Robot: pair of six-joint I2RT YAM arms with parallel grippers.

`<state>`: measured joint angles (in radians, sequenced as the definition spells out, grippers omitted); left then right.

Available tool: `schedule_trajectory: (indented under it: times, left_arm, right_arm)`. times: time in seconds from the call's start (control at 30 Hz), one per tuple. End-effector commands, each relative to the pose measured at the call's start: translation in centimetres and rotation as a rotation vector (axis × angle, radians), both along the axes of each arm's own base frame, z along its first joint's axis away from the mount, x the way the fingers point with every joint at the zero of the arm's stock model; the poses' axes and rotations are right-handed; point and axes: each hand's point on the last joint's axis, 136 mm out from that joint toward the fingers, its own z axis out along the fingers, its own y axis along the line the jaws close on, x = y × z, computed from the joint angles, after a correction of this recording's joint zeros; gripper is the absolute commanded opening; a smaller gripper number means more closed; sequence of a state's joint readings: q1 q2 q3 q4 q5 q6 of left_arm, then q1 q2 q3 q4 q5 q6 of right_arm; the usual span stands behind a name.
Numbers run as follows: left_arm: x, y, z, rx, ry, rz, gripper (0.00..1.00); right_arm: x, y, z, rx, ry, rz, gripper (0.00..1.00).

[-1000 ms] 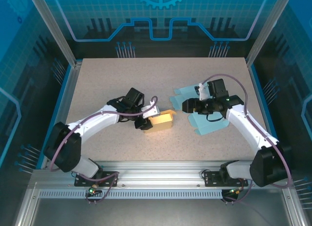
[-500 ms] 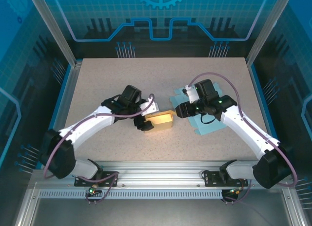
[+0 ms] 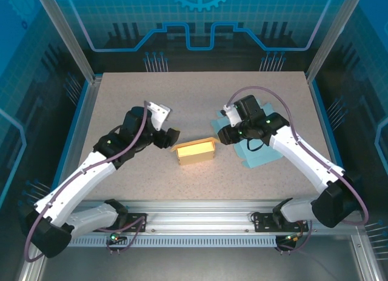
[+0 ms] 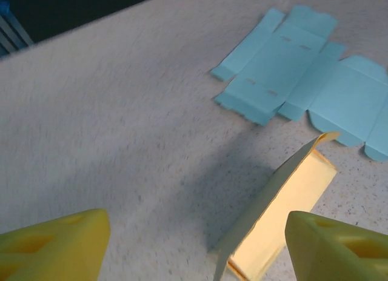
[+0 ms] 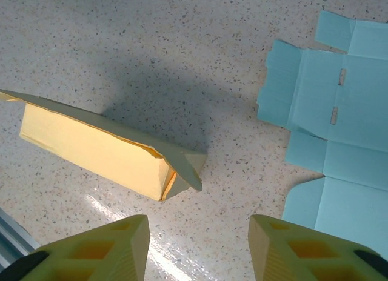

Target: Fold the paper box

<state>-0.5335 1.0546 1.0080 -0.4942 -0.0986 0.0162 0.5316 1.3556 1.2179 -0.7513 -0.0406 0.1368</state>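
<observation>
Yellow paper box (image 3: 196, 151), a small oblong carton of thin card, lay on its side near the middle of the speckled beige table (image 3: 200, 93), slightly nearer the arms' bases than either gripper. Its long top panel stood a little proud of the body and, in the right wrist view, a small end flap jutted out at one corner, so it looked only partly closed. Just beyond its left end hovered the left gripper (image 3: 168, 137), yellow fingers spread wide with nothing between them, clear of the card. Just beyond its right end hung the right gripper (image 3: 223, 135), its fingers also parted and empty, close to the box without touching it. Farther back on the right lay a flat, unfolded pale blue paper box blank (image 3: 259, 152), partly under the right arm and apart from the yellow carton. The carton was probably very light and flimsy, likely to slide on the smooth tabletop and to crush or crease if squeezed across its hollow middle. A safer hold would likely be a gentle pinch on the loose flap close to its crease, with the other gripper steadying a folded long edge, where the card is stiffest.
</observation>
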Motion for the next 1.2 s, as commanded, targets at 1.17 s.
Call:
schedule_trajectory:
  times: [1.17]
  left_arm:
    - [-1.9,-0.9,-10.6,0.012,0.355,0.031,0.46]
  right_arm:
    - [0.3,3.6,-4.4,-0.075,0.106,0.06,0.47]
